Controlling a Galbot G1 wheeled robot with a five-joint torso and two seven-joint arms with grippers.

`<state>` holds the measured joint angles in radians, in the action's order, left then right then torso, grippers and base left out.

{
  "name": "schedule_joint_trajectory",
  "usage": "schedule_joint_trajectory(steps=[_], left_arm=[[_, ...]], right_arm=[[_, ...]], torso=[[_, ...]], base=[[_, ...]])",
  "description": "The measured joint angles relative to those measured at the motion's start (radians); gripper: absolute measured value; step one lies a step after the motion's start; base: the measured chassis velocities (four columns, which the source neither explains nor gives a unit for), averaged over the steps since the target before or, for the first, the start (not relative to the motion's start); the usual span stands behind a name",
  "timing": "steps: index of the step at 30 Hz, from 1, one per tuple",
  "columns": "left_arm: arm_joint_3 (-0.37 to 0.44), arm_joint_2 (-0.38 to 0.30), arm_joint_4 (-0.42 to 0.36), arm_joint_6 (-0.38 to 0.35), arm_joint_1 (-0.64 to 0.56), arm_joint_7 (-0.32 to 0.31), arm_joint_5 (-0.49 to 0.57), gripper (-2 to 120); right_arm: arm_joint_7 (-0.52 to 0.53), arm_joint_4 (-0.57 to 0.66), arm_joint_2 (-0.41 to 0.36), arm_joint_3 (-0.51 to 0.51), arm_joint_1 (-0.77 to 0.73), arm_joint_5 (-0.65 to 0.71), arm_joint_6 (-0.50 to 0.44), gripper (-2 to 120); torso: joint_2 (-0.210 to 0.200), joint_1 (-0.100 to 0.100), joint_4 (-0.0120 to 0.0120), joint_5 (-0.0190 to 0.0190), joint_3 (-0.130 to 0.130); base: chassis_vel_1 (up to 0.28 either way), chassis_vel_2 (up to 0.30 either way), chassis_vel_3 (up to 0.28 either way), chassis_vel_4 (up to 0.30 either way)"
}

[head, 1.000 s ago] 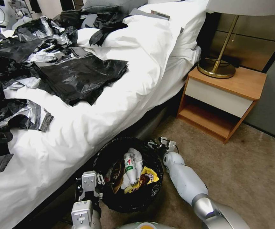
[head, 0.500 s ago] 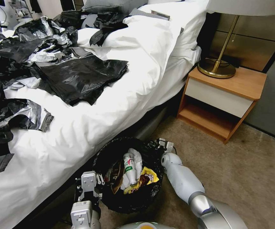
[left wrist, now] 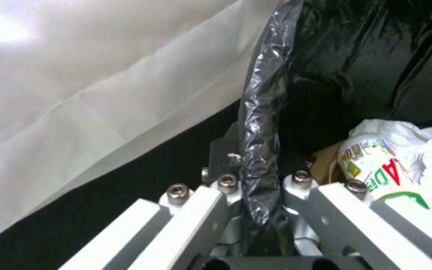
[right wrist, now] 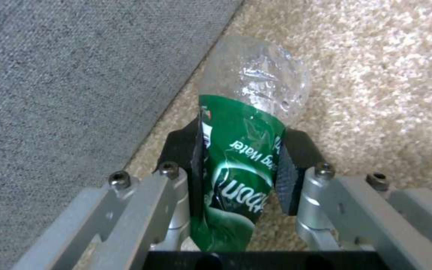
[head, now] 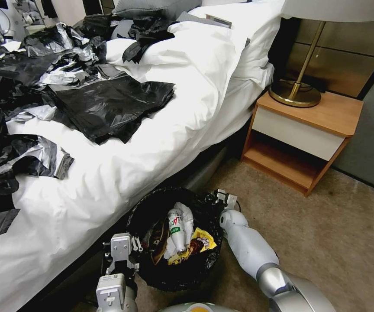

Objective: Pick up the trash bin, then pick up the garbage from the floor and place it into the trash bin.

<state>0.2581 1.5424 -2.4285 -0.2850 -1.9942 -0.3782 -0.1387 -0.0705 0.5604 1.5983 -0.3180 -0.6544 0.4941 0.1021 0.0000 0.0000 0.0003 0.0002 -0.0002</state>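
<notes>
Black liner on the bin point(head: 176, 277) rim is clamped in the left gripper point(left wrist: 256, 195): fingers closed tight on the folded bag edge at the bin's near-left side, right by the bed point(head: 122, 173)

Bin is in hand, hard against the bed skirt; can't tell if it's off the floor point(head: 338, 242)

Already in the bin: a white bottle with a green label point(head: 177, 229), crumpled white paper point(head: 186, 213), a yellow wrapper point(head: 202, 240), brown scrap point(head: 159, 242)

Right gripper point(right wrist: 241, 176) is low on the far-right side of the bin, beyond the rim, over carpet next to the grey bed base point(right wrist: 66, 75). Its fingers are closed partway around a clear bottle with green label point(right wrist: 241, 157), pads point(right wrist: 288, 180) pressing into the label, crushed a bit. Bottle base points away from the wrist. Whether it's lifted or just gripped on the carpet I can't tell

Status as I read it:
- bin pickup: done or holding
- most litter: in
- green bottle: gripped, not yet over the bin
- left: carry it over the rim and drop

No other loose litter on the visible carpet; the black sheets point(head: 109, 104) on the bed aren't part of the job
</notes>
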Motion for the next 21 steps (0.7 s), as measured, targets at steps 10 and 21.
schedule_joint_trajectory(steps=[10, 21], left_arm=[[0.002, -0.006, -0.007, 0.001, 0.001, 0.000, 0.001, 0], [0.007, -0.022, 0.003, -0.003, 0.026, 0.000, 0.029, 0]], right_arm=[[0.073, 0.149, -0.041, 0.003, -0.084, -0.001, -0.004, 23], [0.123, 0.538, -0.164, -0.031, -0.320, -0.073, 0.004, 20]], torso=[[0.000, 0.000, -0.0004, -0.0004, 0.000], [0.000, 0.000, -0.0003, 0.0001, 0.000]], base=[[0.000, 0.000, 0.000, 0.000], [0.000, 0.000, 0.000, 0.000]])
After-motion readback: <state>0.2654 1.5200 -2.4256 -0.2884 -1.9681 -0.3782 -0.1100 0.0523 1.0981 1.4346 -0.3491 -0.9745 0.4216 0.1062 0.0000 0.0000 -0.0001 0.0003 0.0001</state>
